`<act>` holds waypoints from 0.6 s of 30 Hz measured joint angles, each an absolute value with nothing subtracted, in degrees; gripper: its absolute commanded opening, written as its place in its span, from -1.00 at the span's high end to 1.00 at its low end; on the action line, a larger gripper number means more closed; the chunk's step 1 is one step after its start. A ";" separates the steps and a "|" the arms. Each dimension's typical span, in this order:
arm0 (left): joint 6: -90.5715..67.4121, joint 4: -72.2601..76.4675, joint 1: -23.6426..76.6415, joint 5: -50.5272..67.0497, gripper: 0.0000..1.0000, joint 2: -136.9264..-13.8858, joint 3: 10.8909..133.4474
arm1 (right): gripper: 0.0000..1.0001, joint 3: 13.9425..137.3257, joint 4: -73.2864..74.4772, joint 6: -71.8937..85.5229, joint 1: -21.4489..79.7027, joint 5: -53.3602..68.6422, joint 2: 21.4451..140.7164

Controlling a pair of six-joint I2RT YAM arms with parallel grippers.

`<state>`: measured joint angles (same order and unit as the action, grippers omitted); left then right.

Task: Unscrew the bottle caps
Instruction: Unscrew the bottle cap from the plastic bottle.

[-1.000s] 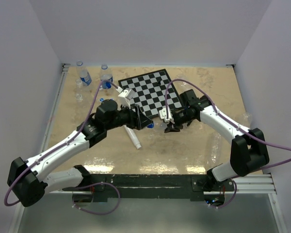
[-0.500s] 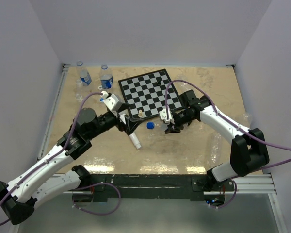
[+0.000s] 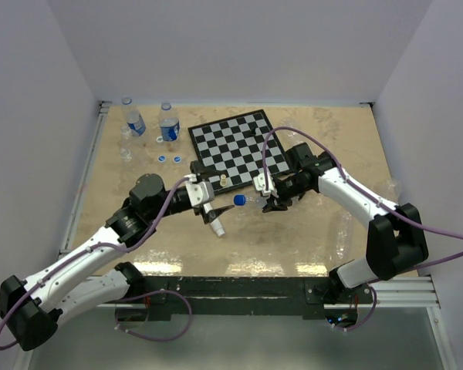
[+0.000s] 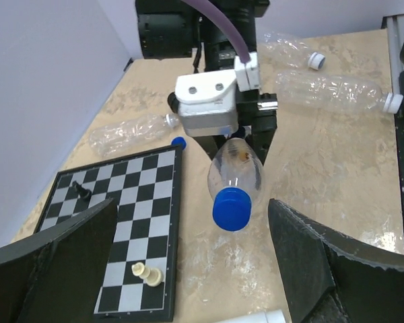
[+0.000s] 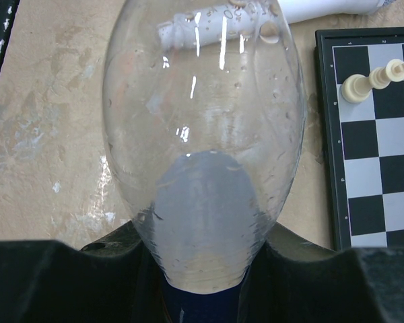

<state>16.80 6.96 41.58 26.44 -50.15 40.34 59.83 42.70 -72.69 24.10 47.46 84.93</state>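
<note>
Beige marbled tabletop (image 3: 309, 239) lay open in front of your bases, with pale walls (image 3: 216, 46) closing it in on three sides. You had the black-and-white chessboard (image 3: 233, 146) at back centre, its near edge just beside the clear plastic bottle (image 4: 234, 171). Your right gripper (image 3: 268, 202) pinched that bottle, lying level, its blue screw cap (image 4: 231, 209) on and facing your left gripper (image 3: 210, 203), whose fingers (image 4: 67, 256) stood spread wide, not touching the cap. Both arms reached inward, elbows bent outward.

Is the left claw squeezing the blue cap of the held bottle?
No, the left gripper stands wide open, fingers clear of the blue cap on the bottle.
</note>
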 measured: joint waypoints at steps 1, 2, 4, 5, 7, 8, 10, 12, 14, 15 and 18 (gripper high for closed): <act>17.54 7.99 41.58 27.20 -0.93 -50.39 39.48 | 0.86 59.81 42.70 -72.71 24.10 47.46 84.93; 18.33 9.65 41.58 28.21 -0.93 -50.46 37.87 | 0.86 59.83 42.70 -72.71 24.10 47.46 84.95; 19.92 12.64 41.58 30.02 -0.92 -50.50 34.11 | 0.86 59.81 42.72 -72.75 24.10 47.46 85.01; 20.71 13.47 41.58 30.85 -0.91 -50.59 32.58 | 0.86 59.83 42.72 -72.82 24.10 47.46 85.01; 22.02 14.76 41.58 32.34 -0.85 -51.29 29.82 | 0.86 59.83 42.72 -72.97 24.10 47.46 85.01; 22.26 15.16 41.58 32.84 -0.82 -51.92 29.17 | 0.86 59.83 42.74 -73.08 24.10 47.46 85.03; 22.81 16.23 41.58 33.63 -0.72 -53.78 29.02 | 0.85 59.83 42.76 -73.14 24.10 47.46 85.06; 23.09 17.39 41.58 34.00 -0.61 -55.22 29.08 | 0.86 59.81 42.83 -73.14 24.10 47.46 85.10; 22.90 18.46 41.58 34.17 -0.51 -57.06 29.41 | 0.85 59.81 42.87 -73.19 24.10 47.46 85.12; 22.61 19.00 41.58 34.22 -0.46 -58.11 29.74 | 0.85 59.81 42.87 -73.21 24.10 47.46 85.12; 21.50 19.92 41.58 34.20 -0.43 -60.38 30.70 | 0.85 59.81 42.87 -73.32 24.10 47.48 85.12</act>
